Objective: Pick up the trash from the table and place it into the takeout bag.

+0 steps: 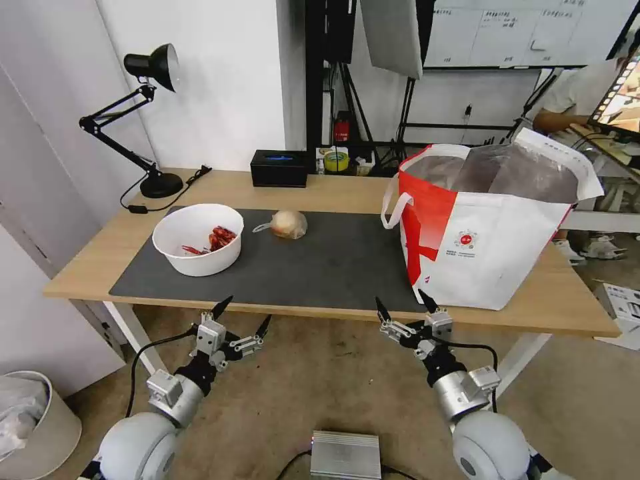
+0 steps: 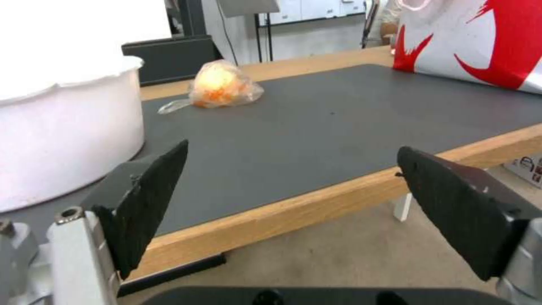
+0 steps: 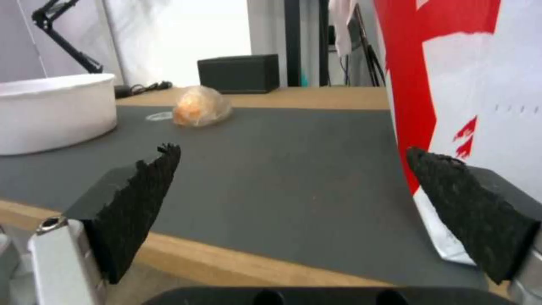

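Observation:
On the wooden table (image 1: 333,190), a white bowl (image 1: 198,239) with red shells sits at the left end of the dark grey mat (image 1: 333,267). A clear bag with a tan lump (image 1: 288,225) lies to the right of it near the mat's far edge. The white-and-red takeout bag (image 1: 487,223) stands open on the right, foil lining showing. Both grippers hover just in front of the table's front edge, empty. My left gripper (image 1: 243,315) is open in front of the bowl (image 2: 62,127). My right gripper (image 1: 405,307) is open just before the takeout bag (image 3: 468,84). The clear bag (image 2: 223,84) (image 3: 197,106) lies well beyond both.
A black desk lamp (image 1: 150,127) stands at the table's back left and a black box (image 1: 279,168) at the back centre. A waste bin (image 1: 30,420) sits on the floor at left, a metal box (image 1: 345,455) on the floor between the arms.

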### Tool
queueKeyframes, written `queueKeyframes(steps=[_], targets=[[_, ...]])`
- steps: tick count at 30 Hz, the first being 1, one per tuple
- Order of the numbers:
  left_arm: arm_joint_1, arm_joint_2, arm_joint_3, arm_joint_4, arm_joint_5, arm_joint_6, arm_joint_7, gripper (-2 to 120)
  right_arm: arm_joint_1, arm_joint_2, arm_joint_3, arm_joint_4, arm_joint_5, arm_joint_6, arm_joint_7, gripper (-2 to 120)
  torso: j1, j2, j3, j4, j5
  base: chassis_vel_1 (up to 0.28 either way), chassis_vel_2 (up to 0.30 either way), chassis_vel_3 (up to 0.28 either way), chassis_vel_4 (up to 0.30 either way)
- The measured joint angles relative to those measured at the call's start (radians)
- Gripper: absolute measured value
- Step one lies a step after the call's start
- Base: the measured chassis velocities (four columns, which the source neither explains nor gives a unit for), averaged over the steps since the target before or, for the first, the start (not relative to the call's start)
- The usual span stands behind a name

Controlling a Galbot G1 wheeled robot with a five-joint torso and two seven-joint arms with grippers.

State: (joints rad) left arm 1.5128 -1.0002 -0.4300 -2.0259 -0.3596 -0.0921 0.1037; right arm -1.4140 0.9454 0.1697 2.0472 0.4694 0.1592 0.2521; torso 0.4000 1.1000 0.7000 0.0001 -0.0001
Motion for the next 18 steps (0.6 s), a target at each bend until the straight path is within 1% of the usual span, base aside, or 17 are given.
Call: queueKeyframes(steps=[8,13,15,18], targets=[[0.018,-0.016,-0.013,-0.002,0.004,-0.014,-0.001,100,-0.010,-0.003,-0.027,-0.004,-0.034,-0.005,0.002,100,0.000,0.000,0.000,-0.0001,0.0000,0.000,0.000,0.000,0.000],[0.029,-0.003,-0.019,-0.002,0.012,-0.019,0.002,100,0.002,0.004,-0.040,-0.012,-0.036,-0.008,0.003,100,0.000,0.000,0.000,-0.0002,0.0002,0.000,0.000,0.000,0.000],[0.029,-0.002,-0.020,-0.001,0.013,-0.020,0.003,100,0.011,0.005,-0.044,-0.014,-0.031,-0.008,0.002,100,0.000,0.000,0.000,-0.0002,0.0000,0.000,0.000,0.000,0.000],[0.031,-0.006,-0.021,0.001,0.013,-0.022,0.004,100,0.084,0.004,-0.073,-0.027,0.027,-0.028,-0.004,100,0.000,0.000,0.000,-0.0001,0.0001,0.000,0.000,0.000,0.000]])
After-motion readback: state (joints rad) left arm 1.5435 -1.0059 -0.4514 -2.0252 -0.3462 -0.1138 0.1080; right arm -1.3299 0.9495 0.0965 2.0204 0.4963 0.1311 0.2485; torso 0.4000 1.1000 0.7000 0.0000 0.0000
